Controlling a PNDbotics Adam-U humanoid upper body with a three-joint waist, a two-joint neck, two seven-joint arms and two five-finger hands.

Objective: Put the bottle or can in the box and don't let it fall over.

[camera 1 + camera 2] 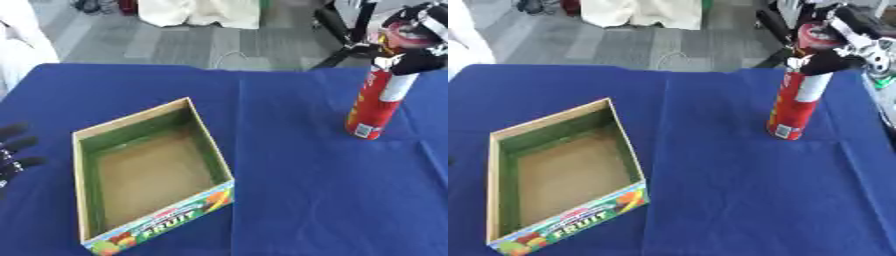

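- Right hand, black with silver parts, comes in from the upper right corner and has its fingers curled round the top part of the can, clamped on it just below the rim.
- Left hand shows only as dark fingertips at the left edge of the left eye view, spread apart and holding nothing, beside the box but not touching it.
- Covering the whole desk is a blue cloth, with fold creases running across it and down its middle.
- On the left half of the desk sits the box, an open cardboard tray set askew, with green inner walls, a brown floor and a bright fruit print with the word FRUIT on its near side; nothing lies inside it.
- On the right half, well apart from the box, is the tall red can with a white label band, tilted so its top leans right; whether its base rests on the cloth or hangs just above it I cannot tell.
- Between can and box lies only bare blue cloth, with nothing in the way.
- Beyond the far edge of the desk is a grey floor, with a pale bundle at the top and something white at the far left.
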